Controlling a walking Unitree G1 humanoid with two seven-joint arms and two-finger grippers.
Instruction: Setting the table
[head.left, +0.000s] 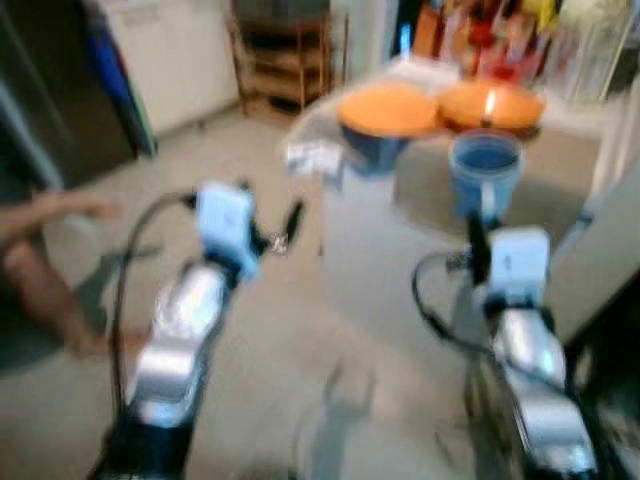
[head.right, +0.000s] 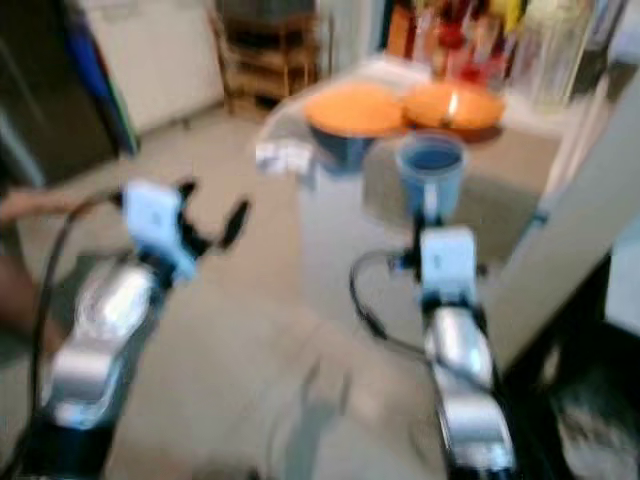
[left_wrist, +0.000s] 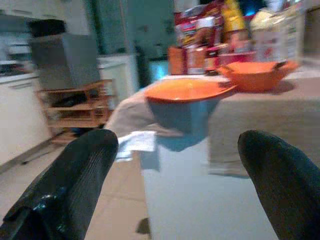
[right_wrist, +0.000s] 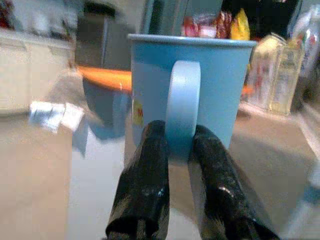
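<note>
- Blue mug (right_wrist: 190, 95) being carried upright off the near edge of the table (head.left: 560, 165), at the right of the scene, handle facing the robot.
- Right gripper (right_wrist: 180, 150) pinching the mug's pale blue handle between its two black fingers (right_wrist: 145, 185), one on either side, pressing in on it.
- Right arm (head.left: 530, 380) reaching forward from the near right, mug sitting just beyond the wrist block.
- Orange-and-blue bowl (head.left: 388, 120) resting at the table's near left corner, just left of the mug and slightly farther off.
- Second orange bowl (head.left: 495, 105) sitting beside it to the right, farther back on the table, behind the mug.
- Beige cloth (left_wrist: 260, 120) covering the tabletop and hanging over the near edge.
- Packets and bottles (left_wrist: 210, 40) crowding the far side of the table; labels too blurred for reading.
- Left gripper (left_wrist: 170, 180) hovering over the floor left of the table, holding nothing, fingers spread wide apart.
- White cloth or paper (head.left: 312, 157) lying on the table's near left corner.
- Wooden shelf unit (head.left: 285, 60) standing against the far wall, white cabinets to its left.
- Person's hand (head.left: 75, 205) and forearm entering at the far left edge of the scene.
- Head views blurring throughout.
</note>
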